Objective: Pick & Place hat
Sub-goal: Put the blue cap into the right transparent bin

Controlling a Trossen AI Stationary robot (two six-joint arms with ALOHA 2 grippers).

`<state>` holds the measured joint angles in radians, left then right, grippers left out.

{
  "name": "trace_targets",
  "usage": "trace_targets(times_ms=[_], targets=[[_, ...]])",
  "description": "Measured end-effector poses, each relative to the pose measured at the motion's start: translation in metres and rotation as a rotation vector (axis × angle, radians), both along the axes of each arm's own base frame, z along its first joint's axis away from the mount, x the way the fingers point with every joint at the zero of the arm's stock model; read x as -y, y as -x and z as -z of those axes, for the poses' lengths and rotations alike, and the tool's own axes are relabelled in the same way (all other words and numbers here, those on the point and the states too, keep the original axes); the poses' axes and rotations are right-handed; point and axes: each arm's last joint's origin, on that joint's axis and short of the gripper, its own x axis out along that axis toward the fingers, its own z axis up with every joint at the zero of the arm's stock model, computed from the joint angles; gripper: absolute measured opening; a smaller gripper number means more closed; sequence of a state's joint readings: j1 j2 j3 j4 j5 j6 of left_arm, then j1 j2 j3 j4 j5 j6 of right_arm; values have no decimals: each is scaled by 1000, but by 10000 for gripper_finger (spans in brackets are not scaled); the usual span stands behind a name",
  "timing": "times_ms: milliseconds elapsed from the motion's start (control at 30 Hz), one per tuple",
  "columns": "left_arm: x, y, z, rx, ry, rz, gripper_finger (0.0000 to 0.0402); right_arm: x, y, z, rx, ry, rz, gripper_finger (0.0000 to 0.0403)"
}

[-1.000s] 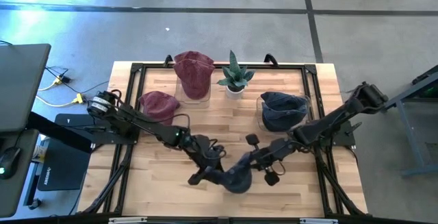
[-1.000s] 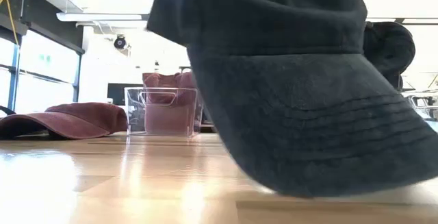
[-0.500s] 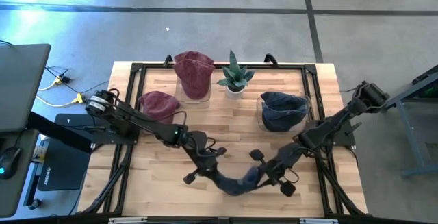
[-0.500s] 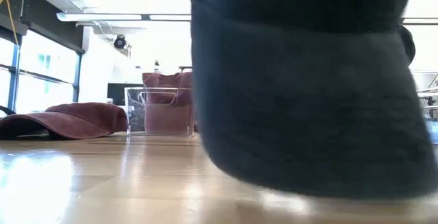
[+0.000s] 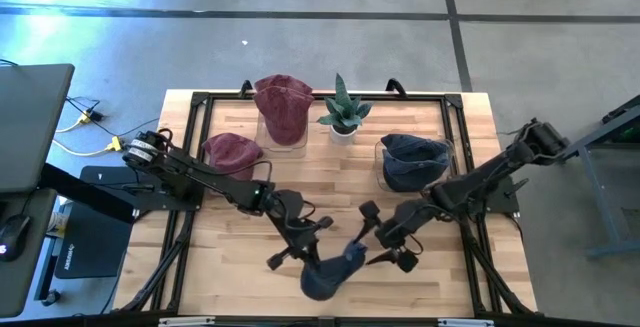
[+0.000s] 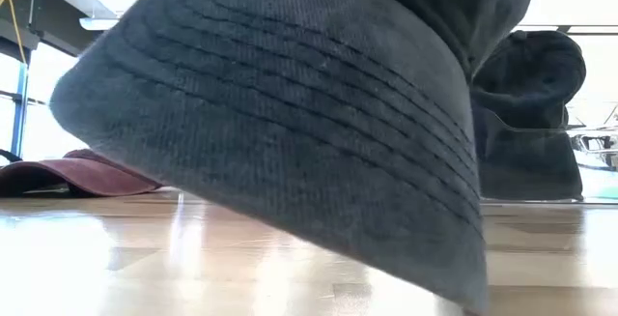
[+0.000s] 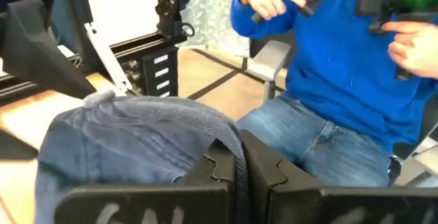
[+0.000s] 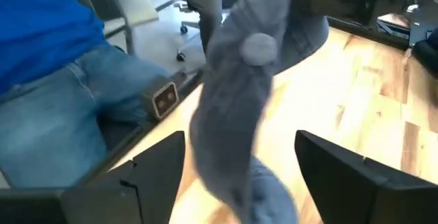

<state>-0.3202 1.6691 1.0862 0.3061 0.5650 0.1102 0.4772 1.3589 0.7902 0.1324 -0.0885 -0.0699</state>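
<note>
The dark blue hat (image 5: 325,272) hangs over the table's near middle, and its brim (image 6: 290,132) fills the low view. My left gripper (image 5: 312,245) is shut on it, with the crown and top button (image 7: 99,98) beside the fingers. My right gripper (image 5: 383,239) stands open just right of the hat. In the right wrist view the hat (image 8: 246,80) hangs ahead of the spread fingers, and I see no touch. My left gripper pinches a fold of the crown's cloth at its edge (image 7: 229,152) between its two shut fingers. The fingers come almost level, from the table's left and far side. The hat hangs tilted below them with its brim (image 6: 290,132) pointing down, above the wood.
A red hat (image 5: 232,153) lies at the left. A clear box with a red hat (image 5: 283,112), a potted plant (image 5: 343,112) and a clear box with a blue hat (image 5: 413,162) stand at the back. A person in blue (image 7: 342,59) sits beyond the near edge.
My left gripper has shut on the hat, rolled and risen a little. My right gripper has let go and opened wide. The hat has swung round and now hangs from the left gripper alone, nearer the near edge.
</note>
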Motion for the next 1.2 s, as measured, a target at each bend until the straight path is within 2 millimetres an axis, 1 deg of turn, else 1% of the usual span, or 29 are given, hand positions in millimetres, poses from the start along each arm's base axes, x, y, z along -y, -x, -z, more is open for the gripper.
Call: trace_targets(times_ms=[67,167,267,333,500,567,667,767,867,967,1133,1200], targets=[[0,-1,-2,-1,-22,-16,2,4,-4,4,-4,17,-30,279],[0,-3,-4,-9,-58,-38,1,7,-14,13,-10,-1,-104,280],[-1,-4,-6,-27,-80,-64,1,6,-19,22,-47,-62,-229,273],[-1,-4,-6,-42,-92,-71,1,5,-19,25,-86,-111,-306,267],[-1,-4,-10,-72,-134,-60,1,-3,-13,24,-195,-254,-436,248],[-1,-4,-11,-71,-139,-56,1,-9,-8,20,-192,-268,-482,239],[-1,-4,-12,-58,-138,-50,1,-18,-4,16,-147,-235,-431,222],[-1,-4,-11,-64,-141,-45,1,-23,-3,17,-97,-153,-261,203],[-1,-4,-11,-69,-143,-45,1,-26,-1,21,-91,-67,-117,176],[-1,-4,-11,-73,-145,-46,1,-28,1,26,-108,-20,-66,130],[-1,-4,-12,-43,-151,-46,1,-31,4,23,-81,-13,-85,25],[-1,-5,-13,-37,-148,-46,1,-32,6,19,-65,-13,-93,9]])
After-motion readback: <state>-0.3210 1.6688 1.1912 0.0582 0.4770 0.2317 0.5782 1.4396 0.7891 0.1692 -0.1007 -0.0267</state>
